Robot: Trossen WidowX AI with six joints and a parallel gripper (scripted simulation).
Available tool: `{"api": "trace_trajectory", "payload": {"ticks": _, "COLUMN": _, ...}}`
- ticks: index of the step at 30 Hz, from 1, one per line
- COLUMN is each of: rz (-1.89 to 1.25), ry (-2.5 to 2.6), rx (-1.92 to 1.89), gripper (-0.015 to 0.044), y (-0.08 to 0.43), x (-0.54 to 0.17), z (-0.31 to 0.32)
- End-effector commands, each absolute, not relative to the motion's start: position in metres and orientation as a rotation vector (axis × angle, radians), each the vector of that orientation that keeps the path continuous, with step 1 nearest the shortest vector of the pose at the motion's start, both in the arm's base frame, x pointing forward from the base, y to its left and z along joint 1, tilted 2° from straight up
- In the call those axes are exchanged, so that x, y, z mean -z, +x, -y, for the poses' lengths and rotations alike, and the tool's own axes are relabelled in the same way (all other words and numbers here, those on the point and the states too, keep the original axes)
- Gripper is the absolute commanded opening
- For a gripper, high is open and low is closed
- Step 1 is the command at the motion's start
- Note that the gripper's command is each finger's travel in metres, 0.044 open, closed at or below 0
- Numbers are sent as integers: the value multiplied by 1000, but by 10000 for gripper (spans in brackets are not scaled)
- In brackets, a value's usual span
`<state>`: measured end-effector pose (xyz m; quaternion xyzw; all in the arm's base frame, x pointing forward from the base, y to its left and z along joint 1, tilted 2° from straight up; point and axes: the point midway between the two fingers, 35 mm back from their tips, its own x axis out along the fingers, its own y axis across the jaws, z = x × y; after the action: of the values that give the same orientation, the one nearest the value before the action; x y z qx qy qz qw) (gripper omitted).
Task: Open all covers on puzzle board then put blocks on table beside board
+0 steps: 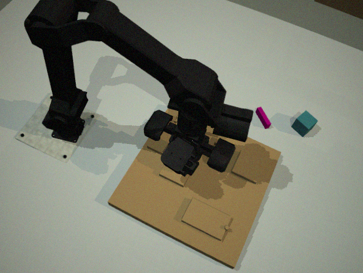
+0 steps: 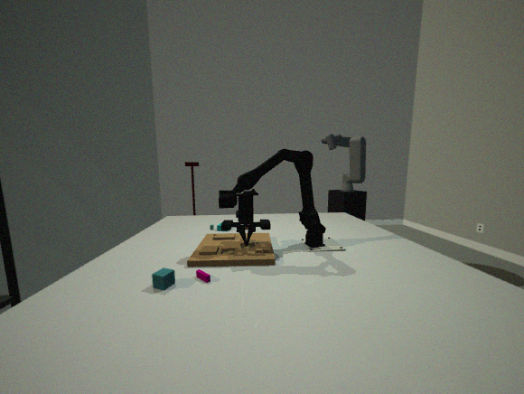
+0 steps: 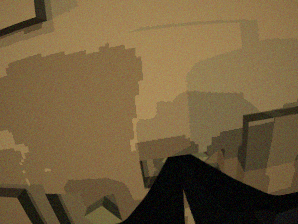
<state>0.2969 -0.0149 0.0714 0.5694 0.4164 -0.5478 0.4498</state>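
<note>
My gripper is shut, its tips low at the middle cover's rear edge; the hand hides them in the top view. The board has a front cover with a pin at its right end, a right cover, a middle cover and a left cover. A pale block sits in a well at the wrist view's lower left. A dark-edged opening shows beside the fingertips, with a pale patch that may be another block. The hand hides the board's rear middle in the top view.
A teal cube and a magenta bar lie on the table, off the board. Small teal pieces lie beyond the board in the exterior view. The arm's base plate is left of the board.
</note>
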Motion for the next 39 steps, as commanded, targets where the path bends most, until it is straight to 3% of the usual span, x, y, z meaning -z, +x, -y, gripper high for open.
{"api": "trace_trajectory", "payload": {"ticks": 1, "rz": -1028, "ry": 1406, "rx": 1351, "gripper": 0, "y": 296, "x": -71, "z": 20}}
{"api": "trace_trajectory", "payload": {"ticks": 39, "rz": -1025, "ry": 1403, "rx": 1353, "gripper": 0, "y": 285, "x": -72, "z": 54}}
